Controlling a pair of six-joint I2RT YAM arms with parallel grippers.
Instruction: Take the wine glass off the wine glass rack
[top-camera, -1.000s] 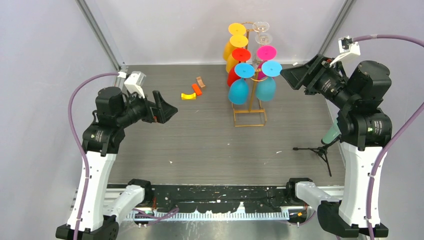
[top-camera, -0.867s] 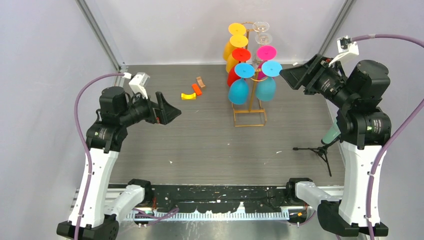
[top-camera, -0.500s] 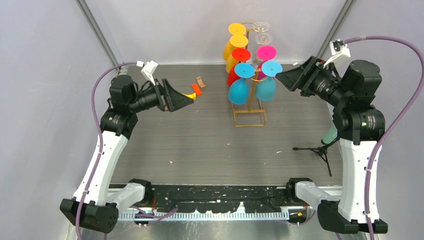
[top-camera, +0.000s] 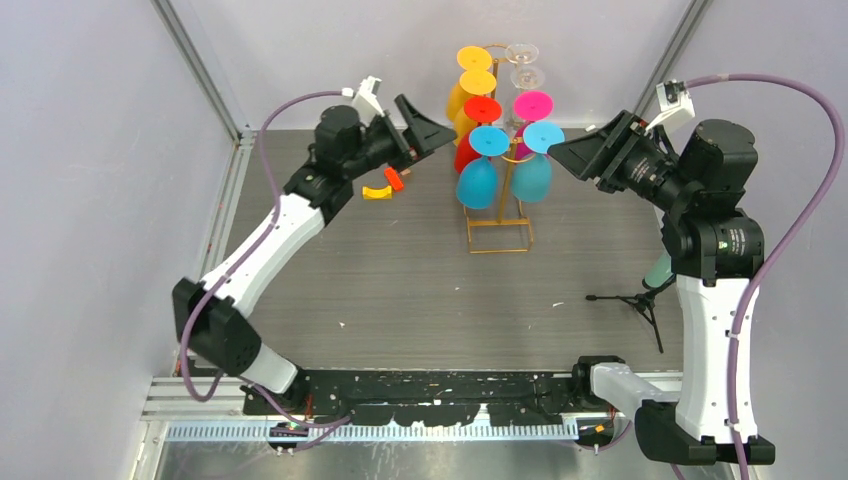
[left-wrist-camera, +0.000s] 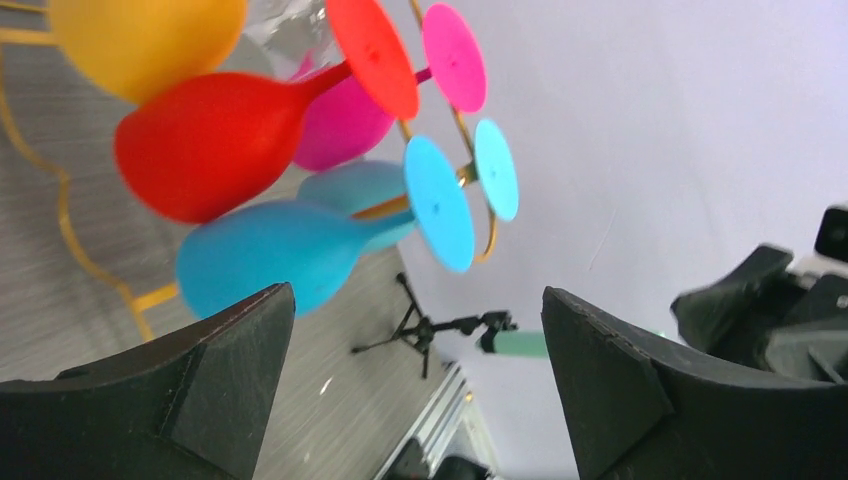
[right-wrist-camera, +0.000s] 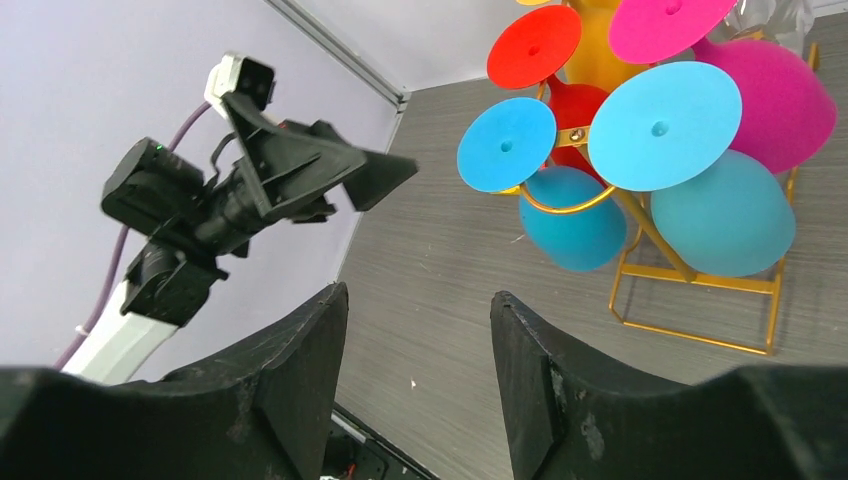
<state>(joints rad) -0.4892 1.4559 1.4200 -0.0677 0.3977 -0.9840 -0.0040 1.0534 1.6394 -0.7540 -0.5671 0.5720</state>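
The gold wine glass rack (top-camera: 499, 236) stands at the back middle of the table. Coloured wine glasses hang on it: yellow (top-camera: 476, 70), red (top-camera: 483, 109) and blue (top-camera: 480, 182) on its left, pink (top-camera: 533, 105) and blue (top-camera: 533, 176) on its right, clear ones (top-camera: 522, 52) on top. My left gripper (top-camera: 447, 134) is open and empty, just left of the red glass; its wrist view shows the red (left-wrist-camera: 200, 140) and blue (left-wrist-camera: 270, 255) bowls close ahead. My right gripper (top-camera: 555, 150) is open and empty, just right of the right blue glass (right-wrist-camera: 665, 125).
Small orange, yellow and brown pieces (top-camera: 385, 183) lie on the table left of the rack, under my left arm. A small black tripod (top-camera: 640, 298) with a green handle (top-camera: 660, 268) stands at the right edge. Walls close in the back and sides.
My left arm has swung up and far to the right, from the left side of the table to the rack's left side. My right gripper has edged slightly left toward the rack.
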